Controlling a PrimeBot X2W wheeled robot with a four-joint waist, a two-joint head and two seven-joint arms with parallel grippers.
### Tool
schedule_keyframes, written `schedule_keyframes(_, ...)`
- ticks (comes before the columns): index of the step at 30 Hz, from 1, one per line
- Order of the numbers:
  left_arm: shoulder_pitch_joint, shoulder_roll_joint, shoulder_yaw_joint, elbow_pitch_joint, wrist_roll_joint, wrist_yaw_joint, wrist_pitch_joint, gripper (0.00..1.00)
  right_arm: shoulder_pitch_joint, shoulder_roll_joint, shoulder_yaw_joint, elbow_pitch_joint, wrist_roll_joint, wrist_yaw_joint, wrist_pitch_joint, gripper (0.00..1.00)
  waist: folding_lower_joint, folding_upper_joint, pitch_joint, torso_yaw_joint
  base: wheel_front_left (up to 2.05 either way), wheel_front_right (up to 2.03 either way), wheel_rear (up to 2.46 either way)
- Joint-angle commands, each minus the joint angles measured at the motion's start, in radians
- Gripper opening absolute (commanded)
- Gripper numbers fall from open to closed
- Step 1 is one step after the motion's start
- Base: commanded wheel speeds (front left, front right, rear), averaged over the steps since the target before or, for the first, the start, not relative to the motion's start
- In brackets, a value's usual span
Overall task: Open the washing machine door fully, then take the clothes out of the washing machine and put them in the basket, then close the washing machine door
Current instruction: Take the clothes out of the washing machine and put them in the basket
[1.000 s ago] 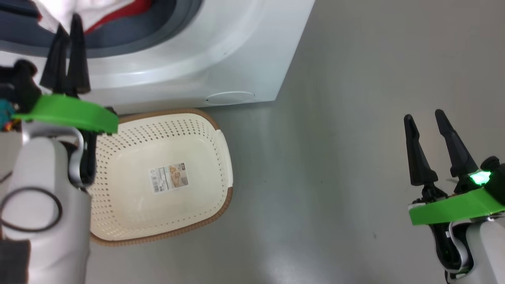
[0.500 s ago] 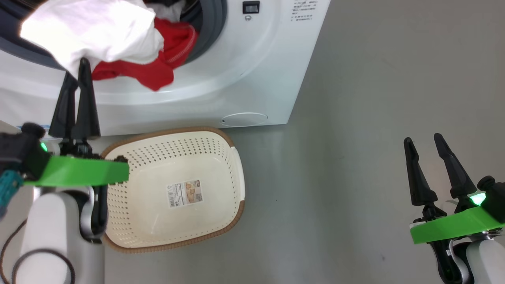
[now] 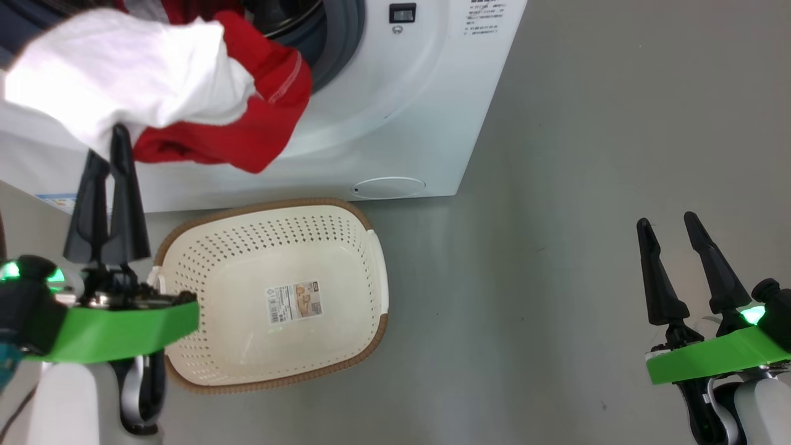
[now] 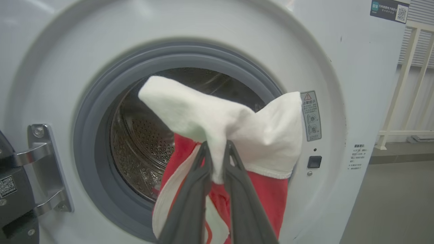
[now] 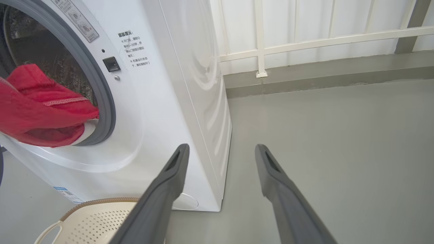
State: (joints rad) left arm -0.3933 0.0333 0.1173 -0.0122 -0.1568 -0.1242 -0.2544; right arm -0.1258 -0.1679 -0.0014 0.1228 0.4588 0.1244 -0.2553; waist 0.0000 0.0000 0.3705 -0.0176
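Left tool (image 4: 217, 145) pinching clothes (image 4: 268, 135): white over red.

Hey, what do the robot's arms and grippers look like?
The left gripper and right gripper each have two long, tapered black fingers rising from a bright green plate. A small green light glows near each base. The forearms are smooth and pale grey-white.

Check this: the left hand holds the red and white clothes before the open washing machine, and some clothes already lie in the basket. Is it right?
No. The basket is empty: the head view shows its bare bottom and paper label. The left hand does hold the red and white clothes before the open washing machine.
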Motion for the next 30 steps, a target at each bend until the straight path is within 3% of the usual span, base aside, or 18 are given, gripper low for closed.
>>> schedule_keyframes(1,0.022,0.018,0.025,-0.015,-0.008,-0.004,-0.007,0.0,0.006,-0.014,0.016,-0.028,-0.011,0.006,-0.006,1.0,0.0,0.0,0.005,-0.001,0.0,0.0,0.0)
schedule_keyframes(14,0.005,0.017,-0.018,0.236,-0.058,-0.002,-0.007,0.0,-0.046,-0.002,0.027,-0.043,-0.01,0.006,-0.006,1.0,0.0,0.0,0.105,-0.022,0.0,0.0,0.0)
schedule_keyframes(30,-0.098,0.017,-0.013,0.532,0.021,-0.005,-0.007,0.0,-0.113,0.018,0.031,-0.056,-0.009,0.006,-0.006,1.0,0.0,0.0,0.24,-0.068,0.0,0.0,0.0)
